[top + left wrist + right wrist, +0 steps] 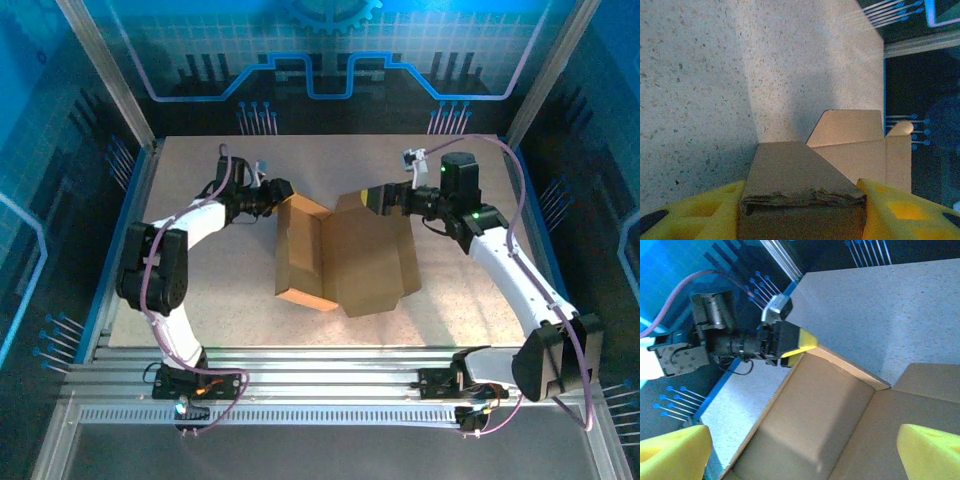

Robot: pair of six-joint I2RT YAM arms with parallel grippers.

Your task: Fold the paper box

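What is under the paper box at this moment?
Speckled tabletop shows around the paper box on all sides; the patch beneath it is covered by cardboard. The left hand clamps the folded-up left wall; what that fold encloses is hidden.

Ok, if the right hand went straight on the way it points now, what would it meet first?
Probably the paper box: its brown panel lies just ahead of the open right hand. The left hand, gripping the far edge, sits beyond it.
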